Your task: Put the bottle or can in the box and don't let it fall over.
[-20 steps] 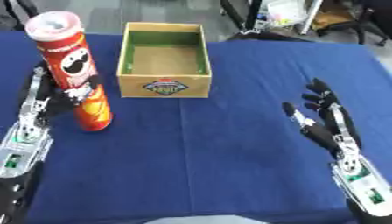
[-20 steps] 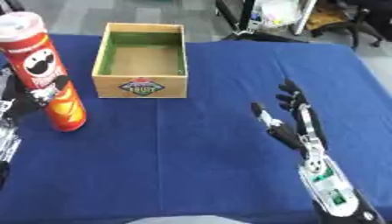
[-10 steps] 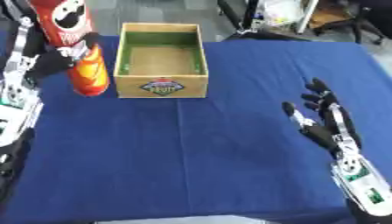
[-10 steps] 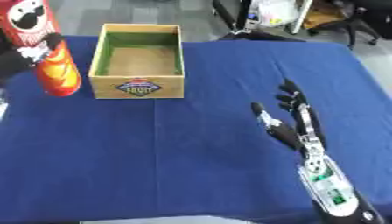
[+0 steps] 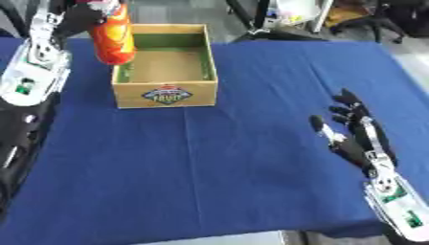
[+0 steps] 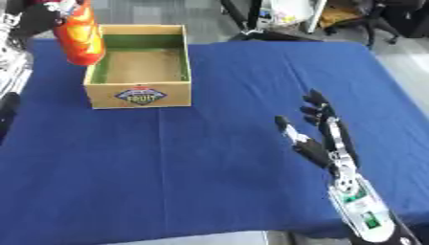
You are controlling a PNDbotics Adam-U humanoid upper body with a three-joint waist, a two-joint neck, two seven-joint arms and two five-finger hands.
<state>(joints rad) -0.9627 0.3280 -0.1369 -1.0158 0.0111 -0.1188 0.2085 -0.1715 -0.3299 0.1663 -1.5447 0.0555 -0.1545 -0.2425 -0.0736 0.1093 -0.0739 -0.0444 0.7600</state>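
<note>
Red can [image 5: 113, 40] held up in the air at the box's [image 5: 165, 93] left wall, lower end level with the rim, roughly upright, top cut off by the upper edge. Left hand [image 5: 82, 16] wrapped round the can's middle (dark fingers partly out of frame). Box open-topped, wooden, green inside, logo on the near wall, standing on the blue table [image 5: 218, 162] toward the far left.

Left eye view: can overlapping the box's left wall and a strip of its inside. Right eye view: can more to the outside of that wall, only its right edge over the rim.

Right hand [image 6: 317, 143] idle at lower right, released, fingers straight and spread, pointing up, well apart from the box.
</note>
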